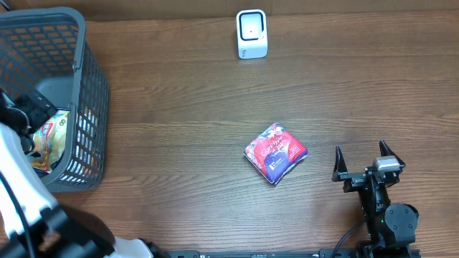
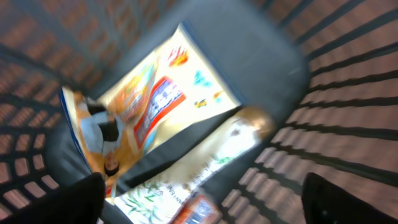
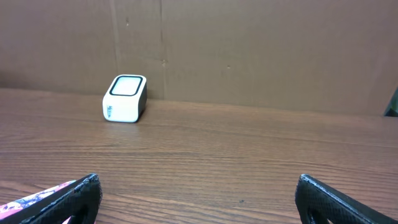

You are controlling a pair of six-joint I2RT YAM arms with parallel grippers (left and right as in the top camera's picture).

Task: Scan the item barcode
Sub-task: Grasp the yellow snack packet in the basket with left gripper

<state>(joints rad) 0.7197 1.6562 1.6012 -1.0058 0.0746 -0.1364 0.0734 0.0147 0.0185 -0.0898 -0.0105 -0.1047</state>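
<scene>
A pink, red and blue packet (image 1: 275, 153) lies flat on the wooden table, and its edge shows at the lower left of the right wrist view (image 3: 37, 198). The white scanner (image 1: 252, 34) stands at the table's far edge (image 3: 125, 99). My right gripper (image 1: 360, 149) rests open to the right of the packet, with only bare wood between its fingers (image 3: 198, 182). My left gripper (image 1: 34, 113) is above the grey basket (image 1: 93, 93), its jaws wide open (image 2: 202, 186) over a white leaf-printed packet (image 2: 205, 162). That view is blurred.
Inside the basket, a yellow and orange packet (image 2: 155, 106) lies against the dark floor, beside the white one. The basket's mesh walls (image 2: 348, 124) stand below the left gripper. A cardboard wall (image 3: 249, 50) backs the table behind the scanner.
</scene>
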